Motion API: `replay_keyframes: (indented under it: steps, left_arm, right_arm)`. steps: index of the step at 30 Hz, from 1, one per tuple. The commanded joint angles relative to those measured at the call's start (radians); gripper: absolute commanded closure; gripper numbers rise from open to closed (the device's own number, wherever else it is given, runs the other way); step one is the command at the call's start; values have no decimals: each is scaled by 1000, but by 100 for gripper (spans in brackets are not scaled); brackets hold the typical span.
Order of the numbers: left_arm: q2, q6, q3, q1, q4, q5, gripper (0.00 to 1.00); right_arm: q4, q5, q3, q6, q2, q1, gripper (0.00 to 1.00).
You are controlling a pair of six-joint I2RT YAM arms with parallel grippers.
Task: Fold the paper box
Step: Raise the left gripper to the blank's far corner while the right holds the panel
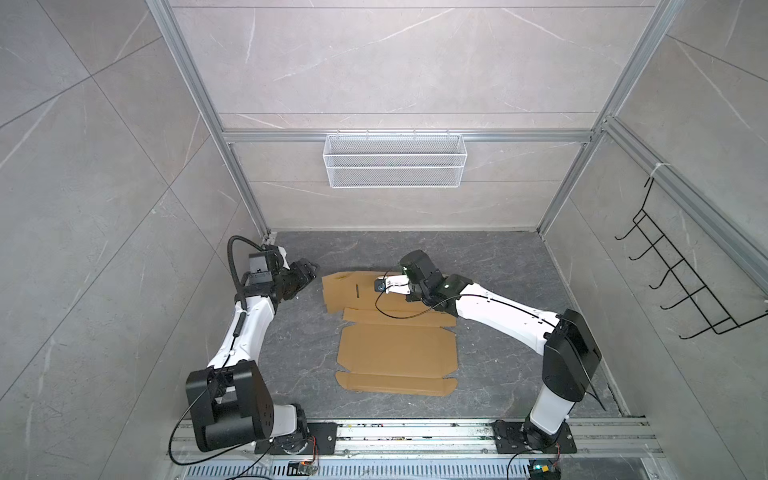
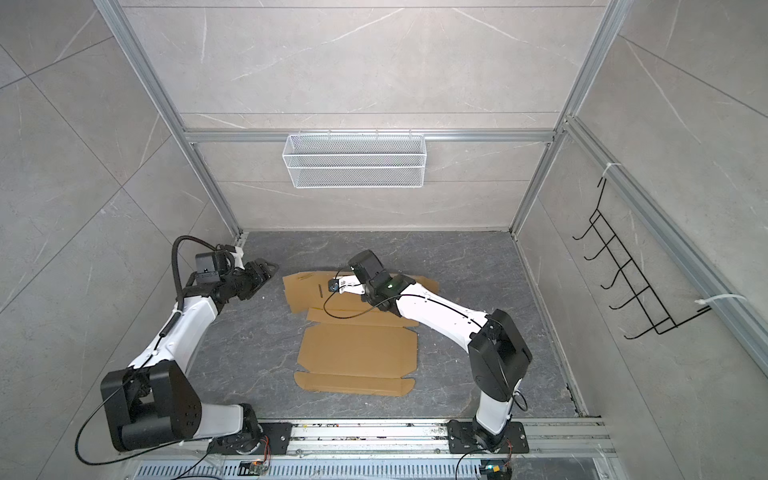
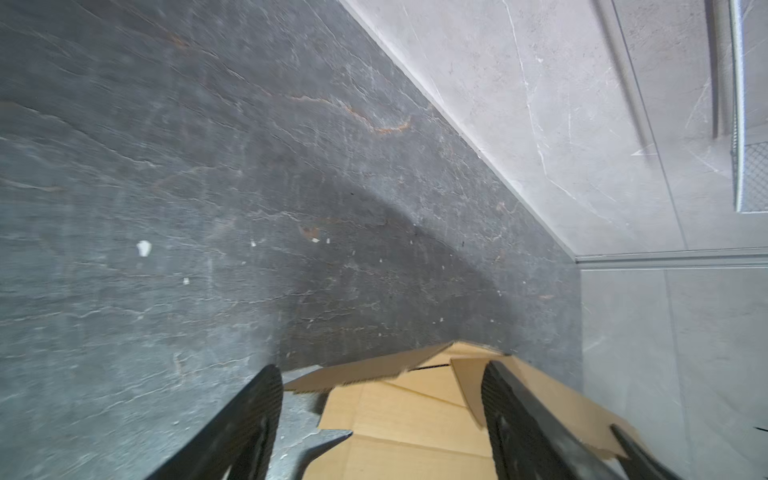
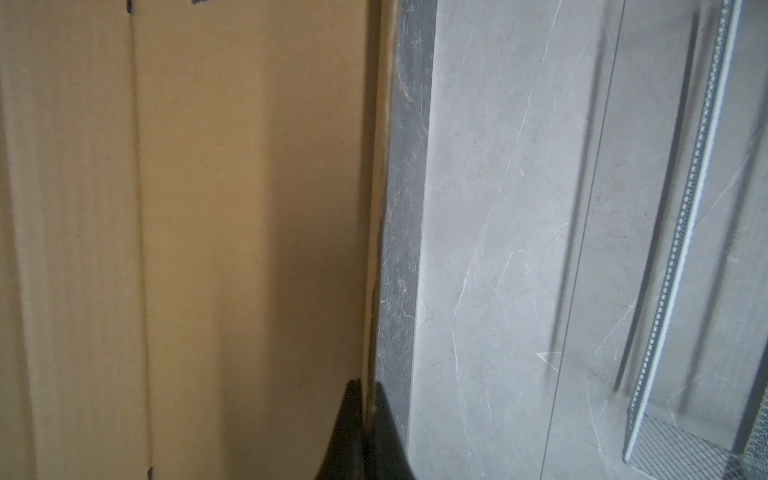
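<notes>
Two arms are working on the paper box [image 1: 395,349], a plain brown corrugated cardboard sheet with flaps, tabs and slots. It is lying near the middle of the dark grey stone-patterned table [image 1: 519,266], and most of it is lying flat. The big middle panel and the near flap are not yet raised. Only the far panel is seeming a little lifted, and I cannot tell how much.

I am judging that we are at the first fold, the raising of this far panel. The black two-fingered right claw [image 4: 365,395] is pressing together on the thin far edge of that panel. In the right wrist view the cardboard edge is passing between its two fingers. The right arm is reaching low across the far part of the sheet, with its wrist bending down over the panel.

The black left claw [image 1: 309,270] is standing apart and is holding nothing. It is hovering just beside the far left corner of the sheet, low over the table, and the left arm is stretching forward along the left side. In the left wrist view a corner flap is showing beyond the open fingers.

For the next move, I am thinking the right claw needs to turn the panel up along its crease, while the left claw comes onto the corner flap. The thin edge may slip, so I am wanting a slow lift.
</notes>
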Motion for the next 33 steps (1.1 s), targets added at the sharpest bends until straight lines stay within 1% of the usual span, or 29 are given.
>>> replay_keyframes:
  steps: [1, 5, 9, 16, 20, 28, 33]
  left_arm:
    - [25, -2, 77, -13, 77, 75, 20]
    - [108, 18, 114, -30, 70, 147, 17]
    - [157, -3, 118, -44, 100, 219, 15]
    - [215, 7, 134, -73, 90, 260, 12]
    - [206, 13, 123, -109, 83, 271, 11]
    - [147, 18, 74, -152, 64, 269, 12]
    - [107, 22, 48, -209, 50, 219, 12]
  right_arm:
    - [26, 4, -28, -20, -41, 11, 100]
    - [35, 5, -38, -14, -39, 18, 100]
    - [38, 1, -44, -2, -43, 18, 100]
    - [42, 0, -44, 4, -36, 19, 100]
    - [22, 9, -26, 18, -23, 19, 100]
    - [2, 18, -11, 56, -22, 21, 100]
    - [-19, 31, 11, 102, -13, 28, 100]
